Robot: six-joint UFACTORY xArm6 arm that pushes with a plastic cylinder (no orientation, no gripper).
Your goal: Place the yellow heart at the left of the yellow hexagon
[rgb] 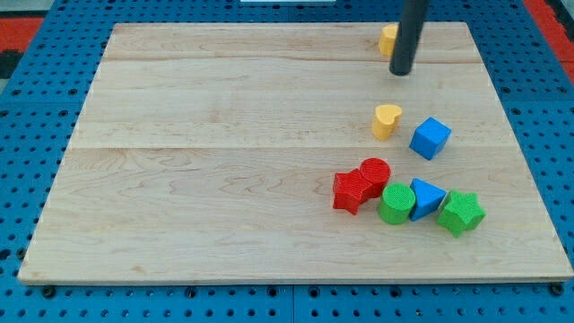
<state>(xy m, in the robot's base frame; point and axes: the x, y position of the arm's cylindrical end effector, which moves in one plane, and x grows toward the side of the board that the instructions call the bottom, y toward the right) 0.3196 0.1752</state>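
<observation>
The yellow heart (387, 119) lies right of the board's middle, next to a blue cube (430, 137). The yellow hexagon (387, 39) sits near the view's top edge of the board, partly hidden behind my rod. My tip (401, 73) rests on the board just below the hexagon and above the heart, touching neither as far as I can tell.
A cluster lies at the lower right: a red star (351, 191), a red cylinder (375, 173), a green cylinder (395, 203), a blue triangle (427, 197) and a green star (461, 213). The wooden board (224, 161) sits on a blue pegboard.
</observation>
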